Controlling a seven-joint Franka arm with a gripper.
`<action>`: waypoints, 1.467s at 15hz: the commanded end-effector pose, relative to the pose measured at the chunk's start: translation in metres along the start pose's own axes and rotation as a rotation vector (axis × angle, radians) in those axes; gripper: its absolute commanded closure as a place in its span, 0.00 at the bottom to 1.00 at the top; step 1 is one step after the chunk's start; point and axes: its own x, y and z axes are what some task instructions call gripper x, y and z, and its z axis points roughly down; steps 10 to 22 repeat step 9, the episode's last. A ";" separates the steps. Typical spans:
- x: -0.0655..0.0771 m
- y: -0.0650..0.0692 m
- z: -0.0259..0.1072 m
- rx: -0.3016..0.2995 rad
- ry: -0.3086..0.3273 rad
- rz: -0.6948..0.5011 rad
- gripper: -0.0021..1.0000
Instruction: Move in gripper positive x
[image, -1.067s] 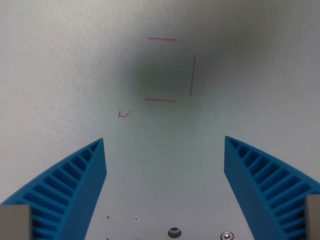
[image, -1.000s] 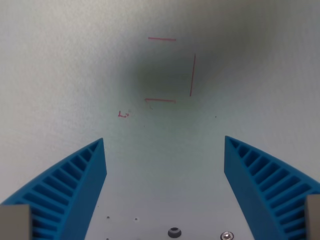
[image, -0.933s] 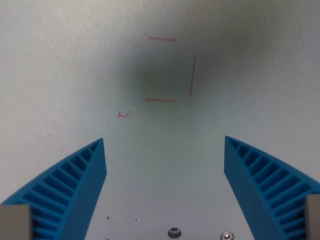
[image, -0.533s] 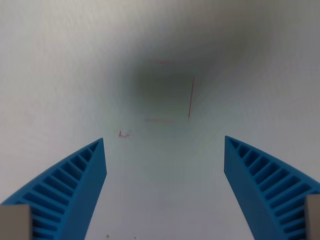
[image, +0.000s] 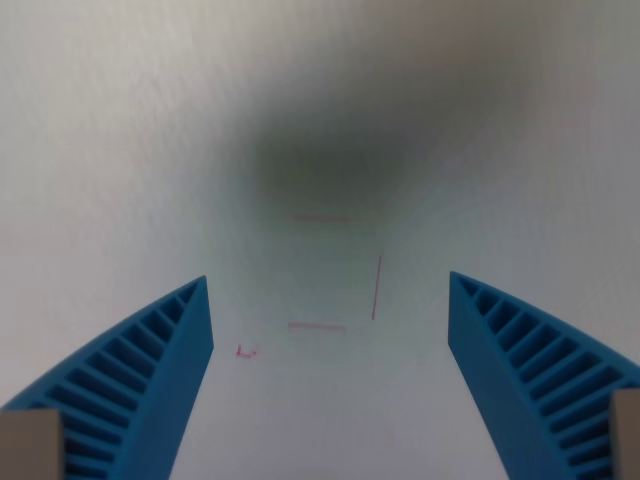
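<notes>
Spreading across the whole wrist view, the pale table (image: 120, 150) carries a dark blurred shadow (image: 330, 160) near the top centre. The hand (image: 330, 290) hangs over it spread wide, its blue ribbed fingers (image: 150, 380) holding nothing. Between them lie thin red lines (image: 376, 287) and, at the wrist view's left, a tiny red mark (image: 245, 351).

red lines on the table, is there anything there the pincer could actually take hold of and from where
Nothing to grip: the red lines are flat pen marks on the white table, with no raised edge or body. The pincer is open with nothing between its blue fingers. At most it could come straight down over the marks, which lie between the fingers in the wrist view.
</notes>
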 end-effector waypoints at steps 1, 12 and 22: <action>0.017 -0.001 -0.003 0.018 -0.042 0.011 0.00; 0.057 0.000 -0.001 0.018 -0.042 0.011 0.00; 0.057 0.000 -0.001 0.018 -0.042 0.011 0.00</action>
